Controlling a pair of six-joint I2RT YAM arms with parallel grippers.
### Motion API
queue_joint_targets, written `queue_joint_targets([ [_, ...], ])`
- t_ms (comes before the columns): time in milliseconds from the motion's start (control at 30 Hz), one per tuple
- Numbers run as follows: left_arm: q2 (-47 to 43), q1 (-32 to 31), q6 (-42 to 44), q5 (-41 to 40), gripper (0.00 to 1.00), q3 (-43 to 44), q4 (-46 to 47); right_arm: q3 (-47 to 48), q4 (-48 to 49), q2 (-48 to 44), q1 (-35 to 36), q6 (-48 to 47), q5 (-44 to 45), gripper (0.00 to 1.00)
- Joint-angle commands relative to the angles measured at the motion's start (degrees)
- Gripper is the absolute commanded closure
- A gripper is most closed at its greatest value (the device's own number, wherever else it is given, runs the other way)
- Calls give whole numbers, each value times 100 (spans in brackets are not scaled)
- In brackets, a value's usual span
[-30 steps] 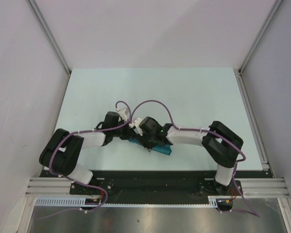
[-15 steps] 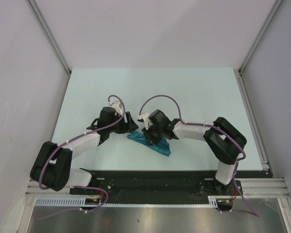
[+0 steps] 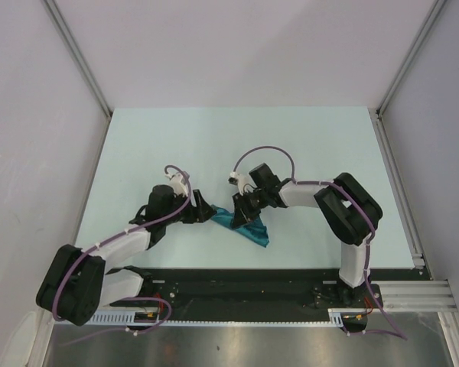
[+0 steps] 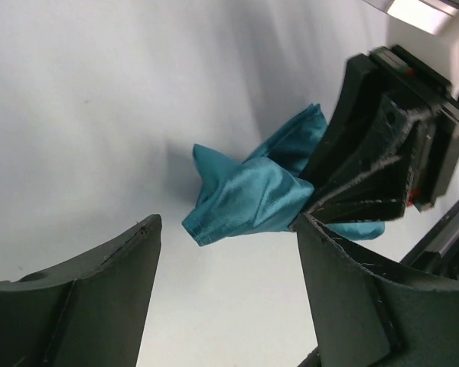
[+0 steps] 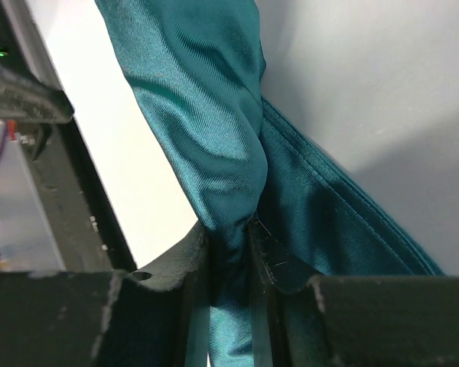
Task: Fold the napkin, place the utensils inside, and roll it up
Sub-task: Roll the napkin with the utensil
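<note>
With right jaws clenched on a fold of the crumpled teal shiny cloth napkin [image 3: 243, 227] at the near middle of the pale desk [image 3: 329, 145], best to close the released left jaws on its free corner, then draw apart gently, flat.

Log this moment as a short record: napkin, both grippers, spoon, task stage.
napkin: teal, bunched up, not lying flat
left gripper: open, holding nothing, facing the napkin's free end
right gripper: shut on napkin, a fold of cloth pinched between its fingers
spoon: not visible in any view
task stage: napkin not yet neatly folded or rolled
</note>
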Motion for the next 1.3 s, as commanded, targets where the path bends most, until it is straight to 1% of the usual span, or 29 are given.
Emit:
queue_joint_targets([
  [0,20,-46,-17,420,25,-84,840,-130,-735,570,-4,104,-835,78],
  [133,442,-46,-69,446,28,-75,1121,-95,-727,720,-101,121,-1063,78],
  [200,557,-54,-87,455,32,-93,1305,-77,-727,791,-118,112,-1169,78],
  [233,601,-46,-105,455,38,-84,1376,-60,-727,825,-127,112,-1230,78],
  [400,935,-63,-158,525,46,-49,1622,-33,-727,966,-180,112,-1389,78],
  [433,979,-63,-166,543,51,-32,1658,-33,-727,975,-189,104,-1406,78],
  [533,1084,-98,-175,622,57,-31,1711,-16,-744,1019,-241,112,-1477,77],
  [733,1225,-195,-210,719,59,-154,1790,11,-744,1054,-312,121,-1494,77],
  [767,1242,-212,-210,710,62,-172,1816,11,-718,1054,-329,130,-1503,77],
  [800,1295,-230,-202,692,67,-198,1842,11,-718,1037,-321,147,-1529,77],
  [867,1391,-239,-202,683,74,-207,1843,19,-692,1011,-338,165,-1530,76],
  [900,1427,-239,-210,675,81,-207,1843,37,-700,1002,-338,165,-1530,76],
  [933,1514,-239,-210,675,84,-225,1843,46,-726,949,-347,174,-1530,75],
  [967,1541,-239,-210,657,87,-242,1860,63,-770,923,-373,165,-1503,70],
  [1000,1576,-239,-210,631,93,-260,1869,107,-805,896,-373,156,-1442,65],
  [1033,1638,-239,-210,605,96,-269,1869,125,-919,809,-373,121,-1398,60],
  [1067,1664,-248,-202,596,99,-278,1843,160,-990,756,-391,95,-1346,51],
  [1167,1743,-248,-166,569,100,-260,1781,283,-1288,450,-426,25,-1029,42],
  [1267,1770,-248,-131,613,100,-260,1781,440,-1570,54,-443,16,-625,37],
])
